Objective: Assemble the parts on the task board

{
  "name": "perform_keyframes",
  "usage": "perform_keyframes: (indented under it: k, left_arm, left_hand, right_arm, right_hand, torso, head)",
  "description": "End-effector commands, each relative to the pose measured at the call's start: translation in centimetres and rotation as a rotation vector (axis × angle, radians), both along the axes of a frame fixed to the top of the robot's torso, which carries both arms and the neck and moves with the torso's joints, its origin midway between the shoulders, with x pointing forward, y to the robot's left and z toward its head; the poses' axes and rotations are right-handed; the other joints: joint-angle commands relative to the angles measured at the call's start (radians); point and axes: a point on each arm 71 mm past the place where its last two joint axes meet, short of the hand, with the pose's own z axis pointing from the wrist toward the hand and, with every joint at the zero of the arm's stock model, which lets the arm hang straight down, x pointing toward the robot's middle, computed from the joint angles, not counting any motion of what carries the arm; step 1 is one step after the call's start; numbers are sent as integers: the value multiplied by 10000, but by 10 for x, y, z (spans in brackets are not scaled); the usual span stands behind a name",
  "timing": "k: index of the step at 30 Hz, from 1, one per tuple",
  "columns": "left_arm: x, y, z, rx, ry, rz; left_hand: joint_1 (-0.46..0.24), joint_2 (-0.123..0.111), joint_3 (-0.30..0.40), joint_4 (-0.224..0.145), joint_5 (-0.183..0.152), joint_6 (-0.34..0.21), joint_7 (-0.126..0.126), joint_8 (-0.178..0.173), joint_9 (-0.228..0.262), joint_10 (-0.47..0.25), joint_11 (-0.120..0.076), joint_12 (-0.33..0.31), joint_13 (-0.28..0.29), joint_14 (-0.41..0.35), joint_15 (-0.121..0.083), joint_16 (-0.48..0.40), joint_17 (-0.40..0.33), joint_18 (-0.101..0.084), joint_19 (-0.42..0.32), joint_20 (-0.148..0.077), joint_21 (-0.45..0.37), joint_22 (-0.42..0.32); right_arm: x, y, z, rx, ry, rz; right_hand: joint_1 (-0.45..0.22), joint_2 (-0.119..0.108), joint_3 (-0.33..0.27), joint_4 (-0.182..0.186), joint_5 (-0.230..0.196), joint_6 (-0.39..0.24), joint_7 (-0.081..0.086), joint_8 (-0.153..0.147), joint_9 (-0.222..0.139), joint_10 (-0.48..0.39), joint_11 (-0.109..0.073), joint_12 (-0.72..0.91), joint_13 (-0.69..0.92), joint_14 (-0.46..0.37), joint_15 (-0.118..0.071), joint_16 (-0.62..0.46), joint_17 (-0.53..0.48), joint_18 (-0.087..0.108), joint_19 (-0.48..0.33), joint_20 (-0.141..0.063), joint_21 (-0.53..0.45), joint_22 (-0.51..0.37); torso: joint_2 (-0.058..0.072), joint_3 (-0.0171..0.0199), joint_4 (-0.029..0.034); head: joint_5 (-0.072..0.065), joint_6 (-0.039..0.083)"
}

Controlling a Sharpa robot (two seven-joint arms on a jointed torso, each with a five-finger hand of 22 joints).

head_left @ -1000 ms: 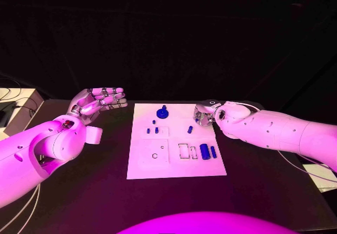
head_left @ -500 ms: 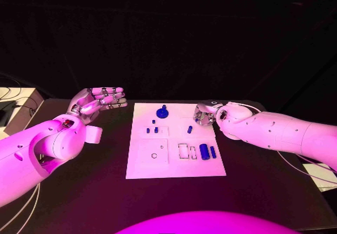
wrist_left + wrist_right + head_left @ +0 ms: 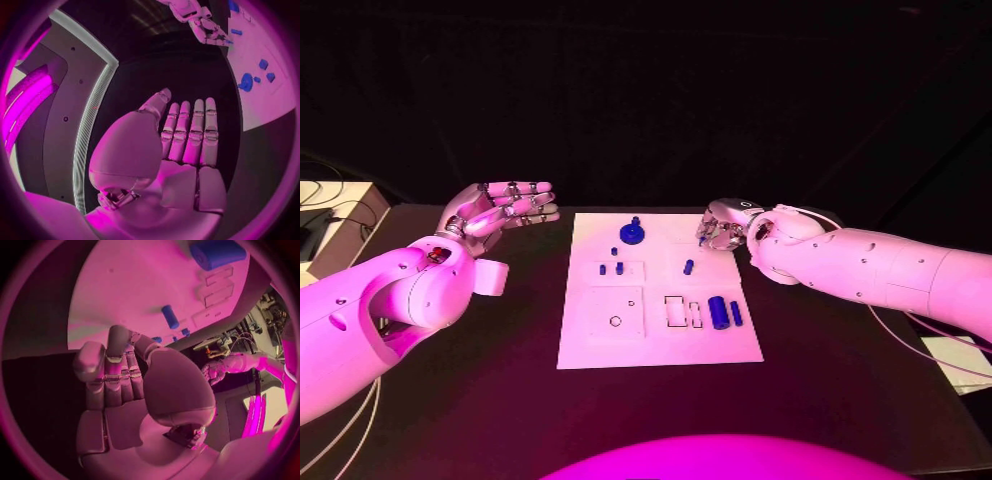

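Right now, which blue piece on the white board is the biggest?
The fat blue cylinder lying near the board's right edge. It is longer and thicker than the other blue pieces.

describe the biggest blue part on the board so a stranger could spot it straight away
Find the white task board in the middle of the black table. On its right half, nearer the robot, lies a fat blue cylinder. It is much thicker than the thin blue bar lying alongside it.
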Motion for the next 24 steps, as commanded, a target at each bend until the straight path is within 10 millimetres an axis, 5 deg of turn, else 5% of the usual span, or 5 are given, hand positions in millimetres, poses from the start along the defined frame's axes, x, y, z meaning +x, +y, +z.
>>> perform_keyframes:
  k: [1, 12, 24]
  left_arm:
    - [0, 0, 0, 28, -23, -47]
    - [1, 0, -1, 41, -7, -19]
    - [1, -3, -1, 15, -16, -25]
  left_hand:
    - [44, -33, 60, -17, 29, 44, 51, -3, -12, -1, -21, -20, -10, 22, -29, 52, -12, -187, 57, -11, 44, -25]
    - [44, -33, 60, -17, 29, 44, 51, -3, -12, -1, -21, -20, -10, 22, -29, 52, -12, -187, 57, -11, 44, -25]
    - [26, -34, 52, -26, 26, 38, 45, -3, -12, -4, -20, -17, -10, 11, -24, 53, -12, -183, 60, -4, 46, -72]
  right_arm:
    - [1, 0, 11, 605, -142, -167]
    - [-18, 27, 38, 1391, -260, 791]
    - [-61, 102, 39, 964, -1061, 3195]
  right_hand:
    - [-1, 119, 28, -76, 33, 123, -83, 44, 81, 85, -39, 70, 8, 75, -71, 81, -74, -100, 611, -58, 39, 547]
    - [10, 120, 26, -98, 29, 125, -78, 39, 80, 76, -35, 68, 7, 64, -69, 102, -112, -95, 609, -56, 13, 555]
    - [11, 112, 19, -105, 6, 144, -84, 39, 78, 75, -36, 68, 6, 62, -68, 139, -162, -102, 613, -50, 30, 584]
  torso:
    - [3, 3, 7]
    - [16, 1, 0]
    - [16, -31, 20]
  head:
    - [-5, 18]
    - [147, 67]
    - [686, 46]
